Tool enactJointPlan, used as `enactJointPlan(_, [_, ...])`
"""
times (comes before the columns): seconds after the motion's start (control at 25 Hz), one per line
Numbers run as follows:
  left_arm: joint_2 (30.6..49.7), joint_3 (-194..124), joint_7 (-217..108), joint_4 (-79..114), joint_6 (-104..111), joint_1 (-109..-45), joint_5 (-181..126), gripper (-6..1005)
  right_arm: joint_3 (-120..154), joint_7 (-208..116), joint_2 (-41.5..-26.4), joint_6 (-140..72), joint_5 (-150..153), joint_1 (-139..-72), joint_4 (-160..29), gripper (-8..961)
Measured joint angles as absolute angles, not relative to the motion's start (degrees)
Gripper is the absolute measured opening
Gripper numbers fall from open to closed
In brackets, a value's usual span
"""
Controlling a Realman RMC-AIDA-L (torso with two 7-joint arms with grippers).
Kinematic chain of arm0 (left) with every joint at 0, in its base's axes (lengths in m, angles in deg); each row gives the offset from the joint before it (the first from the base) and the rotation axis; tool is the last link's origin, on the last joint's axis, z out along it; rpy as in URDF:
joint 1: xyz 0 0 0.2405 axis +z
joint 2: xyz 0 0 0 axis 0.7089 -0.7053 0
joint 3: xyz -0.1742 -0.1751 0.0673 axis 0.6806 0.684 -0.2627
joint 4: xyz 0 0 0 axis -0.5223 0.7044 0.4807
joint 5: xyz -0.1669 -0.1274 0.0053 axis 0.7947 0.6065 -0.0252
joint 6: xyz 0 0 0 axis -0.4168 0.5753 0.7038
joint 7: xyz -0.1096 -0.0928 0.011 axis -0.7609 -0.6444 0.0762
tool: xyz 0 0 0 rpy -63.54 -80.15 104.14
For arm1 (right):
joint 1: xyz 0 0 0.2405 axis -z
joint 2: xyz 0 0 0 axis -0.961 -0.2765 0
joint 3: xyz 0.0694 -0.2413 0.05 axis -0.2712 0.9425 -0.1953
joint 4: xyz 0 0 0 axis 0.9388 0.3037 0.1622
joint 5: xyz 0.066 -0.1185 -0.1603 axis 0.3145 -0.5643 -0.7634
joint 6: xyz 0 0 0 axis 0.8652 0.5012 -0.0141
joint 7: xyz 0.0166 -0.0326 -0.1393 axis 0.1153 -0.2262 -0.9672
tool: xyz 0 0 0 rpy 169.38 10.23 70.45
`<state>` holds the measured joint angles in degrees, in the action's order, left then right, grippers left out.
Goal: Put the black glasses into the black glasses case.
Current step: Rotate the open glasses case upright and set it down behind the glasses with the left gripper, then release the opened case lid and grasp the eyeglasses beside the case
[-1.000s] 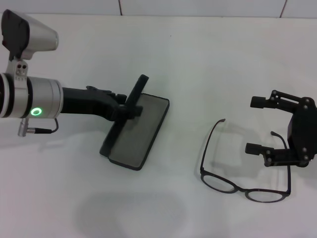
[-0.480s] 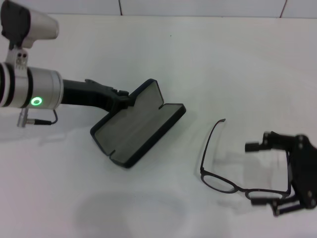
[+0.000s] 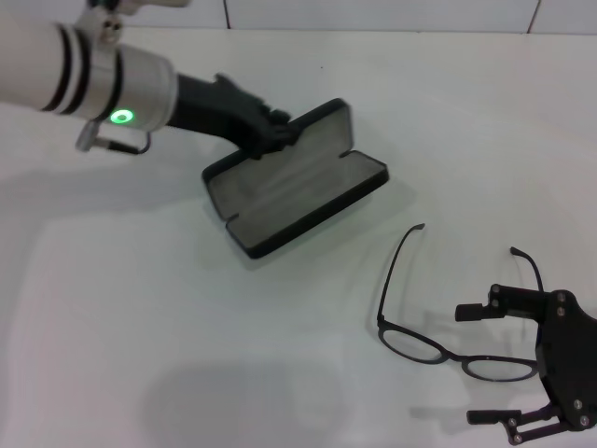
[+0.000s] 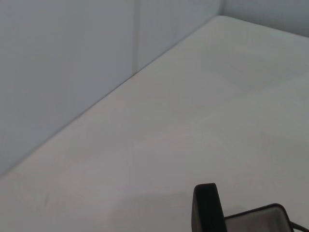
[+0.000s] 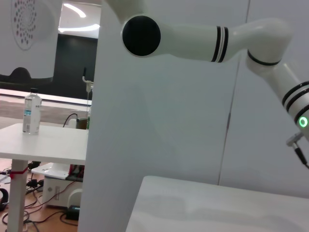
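**Case held open, glasses lying beside the right pincer**

The black glasses [image 3: 457, 317] lie flat on the white table [image 3: 280, 373], lenses toward the robot and both temple arms unfolded, pointing away. They sit just in front of the right gripper [image 3: 490, 364], whose two fingers are spread wide; the upper finger hovers near the right-hand lens, the lower one is below the frame. From the head view it looks as if the fingers touch nothing, though the overlap with the frame makes that hard to confirm.

Well apart, toward the left gripper [image 3: 270, 140], the black glasses case [image 3: 294, 182] stands open, grey lining showing, its base off the table. The left gripper is clamped on the raised lid at the case's far edge. In the left wrist view one black fingertip [image 4: 206, 208] shows against the lid's rim [image 4: 256, 220], with the wall [image 4: 63, 72] behind the table.
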<state>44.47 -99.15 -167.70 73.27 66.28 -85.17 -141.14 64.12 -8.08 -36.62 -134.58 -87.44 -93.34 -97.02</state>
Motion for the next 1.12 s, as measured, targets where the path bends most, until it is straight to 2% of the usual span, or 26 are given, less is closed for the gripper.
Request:
enactJointPlan(0.44, [45.06,-108.6,-143.0,70.24,60.17,-87.07,-136.3,199,63.84,-13.74,-36.66,-134.82,-86.84,-91.63,-93.37,812])
enactJointPlan(0.96, [45.13,-110.28,-133.86,69.26,58.61,-86.87,-128.99,206,63.83,-13.96,-36.66,-134.92,-86.75,-91.09,-92.53,802])
enactJointPlan(1.12, [45.04,-110.02,-131.72,69.38,58.57,-86.15,-123.12,347,63.65,-13.86,-36.66,-134.82,-86.06,-91.08,-92.56,799])
